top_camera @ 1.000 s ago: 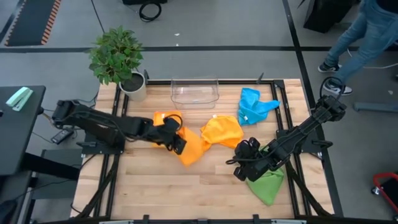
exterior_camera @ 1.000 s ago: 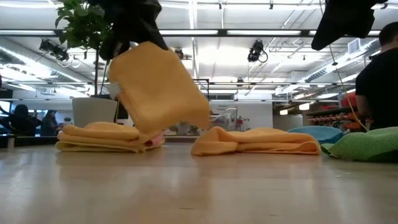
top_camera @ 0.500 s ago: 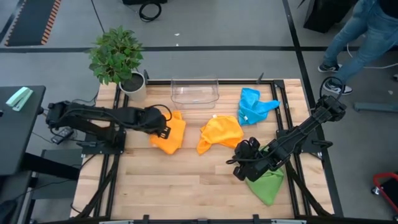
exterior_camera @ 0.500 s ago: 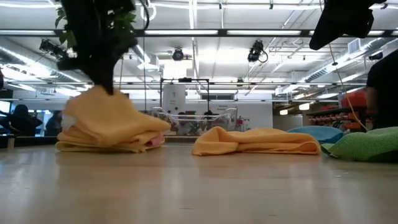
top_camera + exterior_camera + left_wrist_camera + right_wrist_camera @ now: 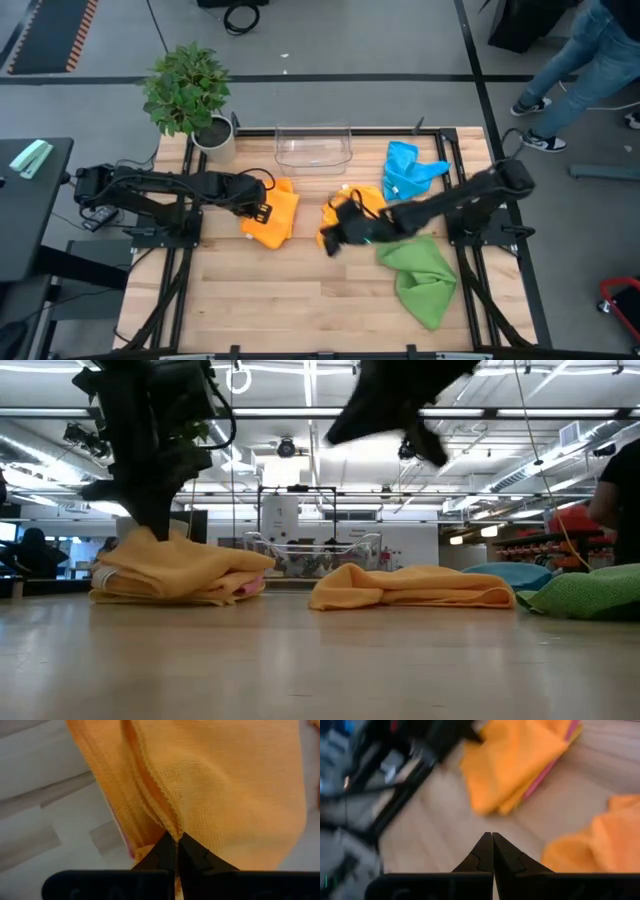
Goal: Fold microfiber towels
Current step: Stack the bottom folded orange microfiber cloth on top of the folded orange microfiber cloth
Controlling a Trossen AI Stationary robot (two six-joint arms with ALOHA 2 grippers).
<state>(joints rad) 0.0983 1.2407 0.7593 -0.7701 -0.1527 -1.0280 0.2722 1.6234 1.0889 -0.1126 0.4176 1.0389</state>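
Left gripper (image 5: 262, 211): mine, fingers clenched on the edge of the folded orange towel (image 5: 275, 213), which I have just brought down out of the air onto the stack in front of the plant pot (image 5: 216, 140); a second ago it hung draped from my fingers, now it lies flat on the pile. In the left wrist view my fingertips (image 5: 176, 851) pinch a seam of that cloth, and a pink towel (image 5: 248, 587) edge shows under it in the low view. Right gripper (image 5: 337, 226): also mine, fingers pressed together and holding nothing; it has swung away from the green towel (image 5: 424, 281) and now sweeps left, high over the crumpled orange towel (image 5: 362, 210), which lies in front of the clear plastic bin (image 5: 314, 148), well to the right of the pot. Green towel: left loose on the table (image 5: 300, 300), far from the pot on the right side. Blue towel (image 5: 405, 169): bunched beside the bin on the side away from the pot, untouched. Yellow towel: I cannot pick it out. Meaning for the task, as I judge it: one orange cloth is folded and stacked, my left fingers need only let go, and my right arm is swinging past the second orange cloth toward the stack, so three cloths remain unfolded.
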